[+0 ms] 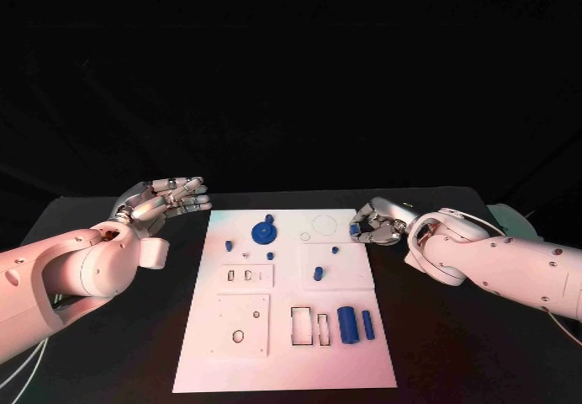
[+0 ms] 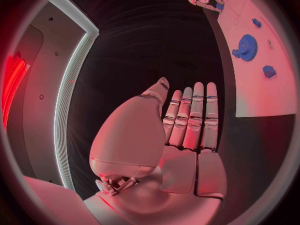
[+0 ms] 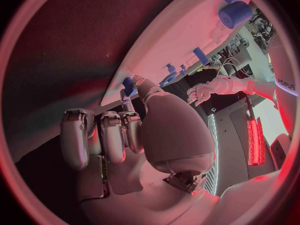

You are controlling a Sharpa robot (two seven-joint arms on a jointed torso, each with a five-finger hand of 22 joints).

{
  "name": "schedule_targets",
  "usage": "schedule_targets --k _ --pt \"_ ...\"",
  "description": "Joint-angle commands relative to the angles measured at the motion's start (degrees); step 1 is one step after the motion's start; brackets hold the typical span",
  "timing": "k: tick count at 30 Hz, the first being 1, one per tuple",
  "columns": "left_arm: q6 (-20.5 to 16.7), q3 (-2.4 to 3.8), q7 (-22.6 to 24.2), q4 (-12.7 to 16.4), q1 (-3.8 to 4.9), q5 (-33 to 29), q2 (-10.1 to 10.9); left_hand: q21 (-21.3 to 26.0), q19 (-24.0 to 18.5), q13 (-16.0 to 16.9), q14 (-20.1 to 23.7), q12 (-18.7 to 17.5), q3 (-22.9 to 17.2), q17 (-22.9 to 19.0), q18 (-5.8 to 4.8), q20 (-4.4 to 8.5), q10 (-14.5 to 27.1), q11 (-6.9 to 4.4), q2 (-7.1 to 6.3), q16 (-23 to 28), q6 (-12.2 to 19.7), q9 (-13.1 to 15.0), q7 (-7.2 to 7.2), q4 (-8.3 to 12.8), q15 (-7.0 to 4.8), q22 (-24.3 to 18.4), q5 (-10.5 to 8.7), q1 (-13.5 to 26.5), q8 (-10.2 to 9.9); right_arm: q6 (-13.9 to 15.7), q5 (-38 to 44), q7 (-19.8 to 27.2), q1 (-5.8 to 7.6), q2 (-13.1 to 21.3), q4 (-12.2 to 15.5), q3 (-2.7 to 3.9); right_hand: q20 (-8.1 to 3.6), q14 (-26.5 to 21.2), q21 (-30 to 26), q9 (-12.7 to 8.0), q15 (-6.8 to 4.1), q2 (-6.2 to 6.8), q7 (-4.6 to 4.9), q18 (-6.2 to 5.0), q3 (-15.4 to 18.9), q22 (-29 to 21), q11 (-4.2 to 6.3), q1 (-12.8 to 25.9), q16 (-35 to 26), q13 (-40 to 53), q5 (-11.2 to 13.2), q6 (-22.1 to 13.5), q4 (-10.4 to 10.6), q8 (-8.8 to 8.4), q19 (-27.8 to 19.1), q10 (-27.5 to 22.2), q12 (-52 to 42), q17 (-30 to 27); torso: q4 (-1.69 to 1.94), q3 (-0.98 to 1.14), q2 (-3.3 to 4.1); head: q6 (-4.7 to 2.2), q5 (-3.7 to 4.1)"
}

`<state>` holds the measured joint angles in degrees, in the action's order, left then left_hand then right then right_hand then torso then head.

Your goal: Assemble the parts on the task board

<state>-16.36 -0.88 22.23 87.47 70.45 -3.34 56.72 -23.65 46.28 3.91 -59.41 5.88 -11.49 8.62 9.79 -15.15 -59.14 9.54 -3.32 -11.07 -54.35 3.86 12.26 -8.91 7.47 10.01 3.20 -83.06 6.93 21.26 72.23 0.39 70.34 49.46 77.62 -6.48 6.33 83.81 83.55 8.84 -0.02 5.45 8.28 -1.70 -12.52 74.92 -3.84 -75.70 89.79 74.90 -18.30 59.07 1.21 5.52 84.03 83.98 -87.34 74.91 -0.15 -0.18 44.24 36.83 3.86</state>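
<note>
A small blue part (image 1: 356, 228) sits pinched in my right hand (image 1: 378, 225) at the task board's (image 1: 285, 353) right edge near its far corner; my right wrist view shows the part (image 3: 127, 85) at my fingertips; my left hand (image 1: 164, 200) hovers off the board's left edge, fingers straight and together, holding nothing; a blue gear (image 1: 263, 229) lies near the far edge.

Two bulky white arms with smooth rounded shells dotted by small dark screws. The left robot hand (image 1: 161, 200) is silvery metal, its segmented fingers banded by thin dark lines. At three o'clock, the right robot hand (image 1: 378, 225) looks the same, and thin pale cables trail along both arms.
</note>
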Motion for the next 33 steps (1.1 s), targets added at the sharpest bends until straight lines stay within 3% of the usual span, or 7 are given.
schedule_targets --k 1,20,24,33 --pt "1.24 0.04 0.49 0.06 0.06 0.31 -0.08 0.40 -0.46 -0.05 0.45 -0.28 -0.01 -0.10 0.51 -0.05 -0.16 0.16 0.56 0.45 -0.21 -0.06 0.19 0.41 0.04 -0.12 -0.14 -0.03 -0.24 0.81 0.48 -0.25 -0.04 -0.02 0.12 0.01 -0.46 6.18 0.08 -0.09 -0.33 0.27 0.11 -0.26 0.06 9.51 0.14 0.88 0.19 11.82 0.47 -0.03 0.09 -0.02 0.96 3.07 -0.06 15.06 0.00 0.00 -0.06 0.02 -0.03" --pt "1.36 0.04 0.29 -0.01 0.06 0.31 -0.11 0.40 -0.46 -0.05 0.45 -0.28 -0.01 -0.10 0.51 -0.05 -0.16 0.16 0.56 0.45 -0.21 -0.06 0.19 0.41 0.04 -0.12 -0.14 -0.03 -0.24 1.82 0.48 -0.35 -0.04 -0.14 0.13 0.01 -0.45 6.19 0.10 -0.11 -0.30 0.26 0.10 -0.26 0.02 9.54 0.12 0.99 0.20 11.91 0.79 -0.05 0.09 -0.04 0.98 3.15 -0.14 15.08 0.00 0.01 -0.03 -0.03 -0.09" --pt "1.40 0.04 0.26 0.00 0.06 0.31 -0.12 0.40 -0.46 -0.05 0.45 -0.28 -0.01 -0.10 0.51 -0.05 -0.16 0.16 0.56 0.45 -0.21 -0.06 0.19 0.41 0.04 -0.12 -0.14 -0.03 -0.24 1.70 0.48 -0.40 -0.04 -0.14 0.13 0.02 -0.52 6.19 0.30 0.16 -0.47 -0.24 -0.32 -0.20 -0.50 9.75 0.43 0.65 0.21 12.20 0.94 1.20 -0.16 0.65 1.17 3.41 -0.37 15.09 -0.02 0.00 -0.01 -0.04 -0.05" --pt "1.37 0.04 0.16 0.00 0.06 0.31 -0.12 0.41 -0.50 -0.05 0.45 -0.33 -0.04 -0.10 0.53 -0.09 -0.17 0.17 0.58 0.53 -0.22 -0.06 0.21 0.43 0.06 -0.14 -0.14 -0.02 -0.27 1.83 0.49 -0.27 -0.04 -0.07 0.25 0.02 -1.84 6.19 0.63 1.80 -2.13 -1.84 -2.72 -0.10 -1.83 10.16 2.47 -0.18 0.21 12.84 1.90 5.99 -1.06 4.00 1.49 4.04 -0.87 15.09 0.00 0.01 -0.02 -0.01 -0.09"
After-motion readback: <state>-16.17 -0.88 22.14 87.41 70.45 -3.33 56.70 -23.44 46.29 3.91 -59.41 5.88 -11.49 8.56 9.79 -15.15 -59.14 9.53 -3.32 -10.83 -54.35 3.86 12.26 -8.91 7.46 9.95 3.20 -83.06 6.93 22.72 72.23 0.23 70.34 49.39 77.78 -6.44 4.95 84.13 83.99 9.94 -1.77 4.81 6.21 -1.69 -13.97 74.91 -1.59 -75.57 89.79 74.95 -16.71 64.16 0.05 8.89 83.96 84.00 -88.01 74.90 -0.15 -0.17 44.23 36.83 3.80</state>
